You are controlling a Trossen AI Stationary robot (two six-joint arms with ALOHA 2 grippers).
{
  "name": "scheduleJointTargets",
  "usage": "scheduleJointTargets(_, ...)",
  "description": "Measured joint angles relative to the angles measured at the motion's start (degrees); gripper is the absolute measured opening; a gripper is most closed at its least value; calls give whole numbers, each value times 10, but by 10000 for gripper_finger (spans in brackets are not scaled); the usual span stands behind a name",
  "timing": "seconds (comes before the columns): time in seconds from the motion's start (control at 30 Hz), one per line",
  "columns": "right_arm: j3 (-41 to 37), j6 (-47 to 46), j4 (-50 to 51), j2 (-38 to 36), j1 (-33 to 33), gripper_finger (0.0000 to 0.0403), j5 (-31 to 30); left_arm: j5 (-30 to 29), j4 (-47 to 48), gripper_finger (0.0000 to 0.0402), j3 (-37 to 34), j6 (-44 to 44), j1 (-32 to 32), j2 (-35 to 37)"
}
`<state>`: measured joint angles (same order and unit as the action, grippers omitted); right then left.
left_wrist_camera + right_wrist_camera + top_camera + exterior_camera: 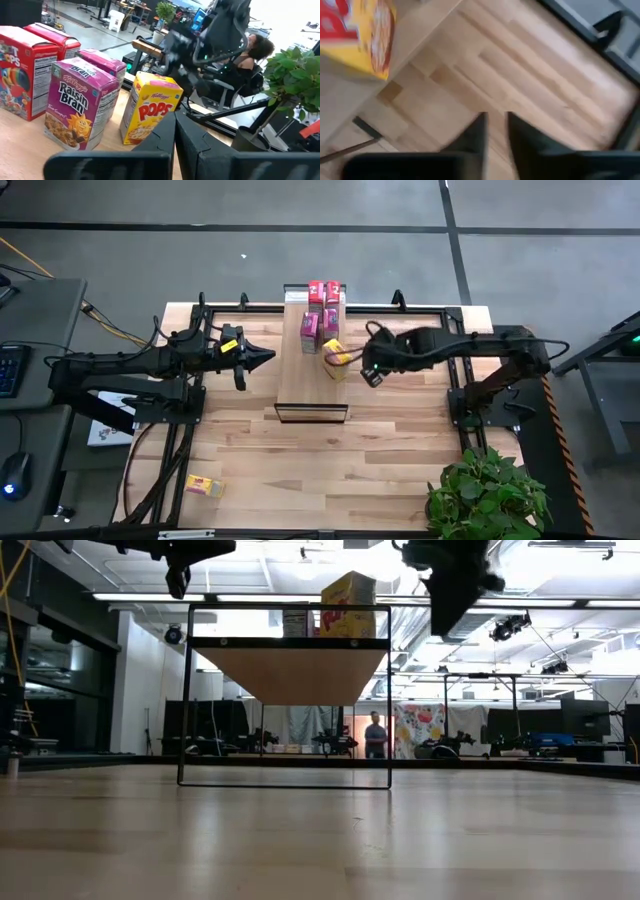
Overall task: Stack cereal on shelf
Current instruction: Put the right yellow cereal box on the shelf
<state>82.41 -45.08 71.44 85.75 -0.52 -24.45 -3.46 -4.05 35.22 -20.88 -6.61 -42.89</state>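
The shelf [310, 370] stands mid-table, its wood top [290, 665] raised on a dark frame. Upright on that top stand two red cereal boxes [20, 70], two pink ones [75, 107] and a yellow one [150, 107] [335, 358], the yellow near the top's right edge. Another yellow box [204, 485] lies flat on the table near its front left. My right gripper [372, 375] [495, 127] hangs just right of the shelf, slanting down, its fingers almost together with nothing between. My left gripper [268, 358] [175, 135] is shut and level, left of the shelf, pointing at it.
A potted plant [488, 495] fills the table's front right corner. Dark frame rails [170, 450] run along the table's left and right sides. A person [376, 735] stands far off in the room, and another person [255, 50] sits beyond the table's right side.
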Motion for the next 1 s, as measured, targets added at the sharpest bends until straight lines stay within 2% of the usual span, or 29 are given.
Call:
scheduleJointTargets(0.03, -30, 1, -35, -14, 3, 26, 5, 0, 0, 0, 0, 0, 0, 0)
scheduleJointTargets(0.07, -60, 1, -76, -30, 7, 19, 11, 0, 0, 0, 0, 0, 0, 0)
scheduleJointTargets(0.17, -146, -4, -223, -80, 11, 28, 25, 0, 0, 0, 0, 0, 0, 0)
scheduleJointTargets(0.3, -256, -3, -447, -149, 7, 4, 14, 0, -1, 0, 0, 0, 0, 0)
scheduleJointTargets(0.4, -324, 4, -605, -167, -6, 6, 34, 0, -1, 0, 0, 0, 0, 0)
scheduleJointTargets(0.5, -364, 3, -705, -163, -14, 1, 52, 0, 0, 0, 0, 0, 0, 0)
scheduleJointTargets(0.57, -376, -10, -728, -154, -14, 2, 54, 0, 0, 0, 0, 0, 0, 0)
scheduleJointTargets(1.0, -380, -57, -726, -144, 18, 0, 69, -22, 0, 0, 0, 6, 0, 0)
